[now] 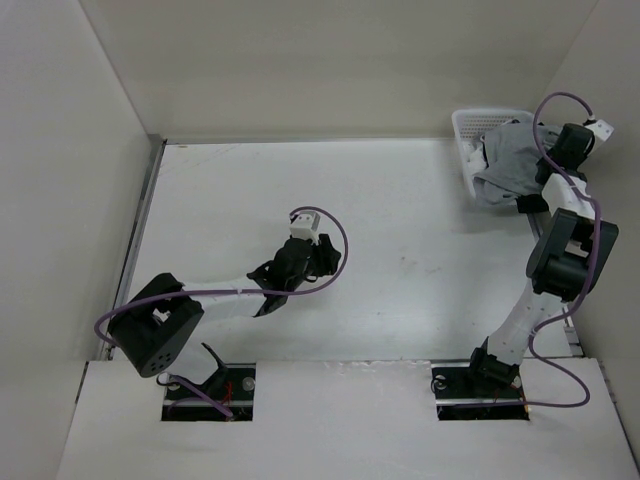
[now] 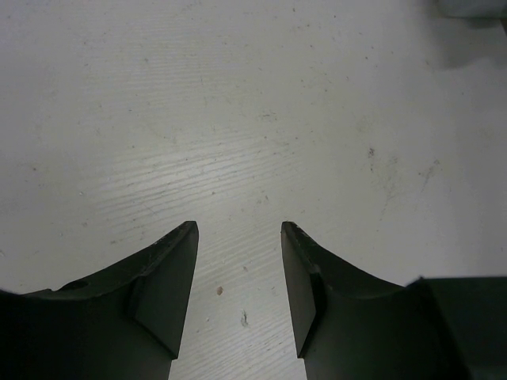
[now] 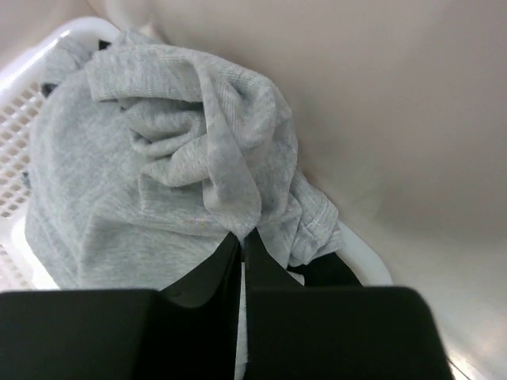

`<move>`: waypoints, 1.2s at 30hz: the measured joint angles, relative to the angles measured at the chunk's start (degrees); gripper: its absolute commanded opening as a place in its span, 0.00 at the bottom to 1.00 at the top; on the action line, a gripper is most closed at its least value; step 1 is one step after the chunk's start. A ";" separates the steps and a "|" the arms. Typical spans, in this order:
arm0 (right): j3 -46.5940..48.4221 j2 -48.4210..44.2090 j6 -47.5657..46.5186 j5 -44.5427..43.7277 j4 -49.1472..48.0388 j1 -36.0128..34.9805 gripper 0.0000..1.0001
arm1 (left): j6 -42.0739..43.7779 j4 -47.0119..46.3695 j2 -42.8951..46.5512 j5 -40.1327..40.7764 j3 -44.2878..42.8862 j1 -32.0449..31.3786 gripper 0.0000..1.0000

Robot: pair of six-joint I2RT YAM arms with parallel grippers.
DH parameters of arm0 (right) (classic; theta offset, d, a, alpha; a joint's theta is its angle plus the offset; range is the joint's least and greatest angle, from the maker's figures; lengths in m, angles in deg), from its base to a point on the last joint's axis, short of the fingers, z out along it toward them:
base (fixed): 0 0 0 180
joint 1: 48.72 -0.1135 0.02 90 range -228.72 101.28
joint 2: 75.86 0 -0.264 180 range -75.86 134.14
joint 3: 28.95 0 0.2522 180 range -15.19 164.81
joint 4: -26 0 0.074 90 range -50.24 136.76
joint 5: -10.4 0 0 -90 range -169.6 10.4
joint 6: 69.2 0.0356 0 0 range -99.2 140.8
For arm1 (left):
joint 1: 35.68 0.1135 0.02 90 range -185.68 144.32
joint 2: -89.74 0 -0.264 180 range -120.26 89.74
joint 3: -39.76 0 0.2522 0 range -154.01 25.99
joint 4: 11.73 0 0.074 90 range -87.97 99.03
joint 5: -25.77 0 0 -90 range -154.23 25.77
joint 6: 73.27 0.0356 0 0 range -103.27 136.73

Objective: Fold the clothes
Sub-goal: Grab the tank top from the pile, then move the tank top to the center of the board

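clothes (image 3: 158, 158): grey knit, crumpled, heaped in white basket (image 3: 16, 103) at far right corner of table (image 2: 238, 95) | right gripper (image 3: 242, 237): lowered into basket, jaws pressed together, fold of clothes pinched at tips | left gripper (image 2: 238, 229): jaws spread, nothing held, hung over table, well apart from basket

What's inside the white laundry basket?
A crumpled grey garment fills the basket, pinched by the right gripper. Black fabric peeks from under it; anything deeper is covered.
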 measured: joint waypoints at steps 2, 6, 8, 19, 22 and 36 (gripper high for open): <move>-0.09 -0.98 0.09 0.22 -0.24 -0.15 0.00 | -0.07 0.02 0.00 -0.15 0.00 0.00 0.44; -1.97 -7.74 0.22 0.35 -0.66 -2.19 0.00 | -0.28 0.00 0.00 -0.22 0.00 0.02 0.44; -2.82 -13.92 0.31 0.35 -0.74 -5.35 0.00 | -0.52 0.00 0.00 -0.26 0.00 0.11 0.44; 3.76 -44.17 0.46 1.84 -2.56 -40.09 0.01 | -3.28 0.70 10.19 -0.15 1.57 4.87 0.44; 8.07 -45.83 0.42 1.86 -1.57 -48.89 0.01 | -5.44 2.82 17.46 0.00 2.75 9.40 0.44; -54.49 -50.71 18.40 15.85 -21.46 -49.11 0.04 | -12.20 14.71 34.49 -1.49 10.14 23.17 0.44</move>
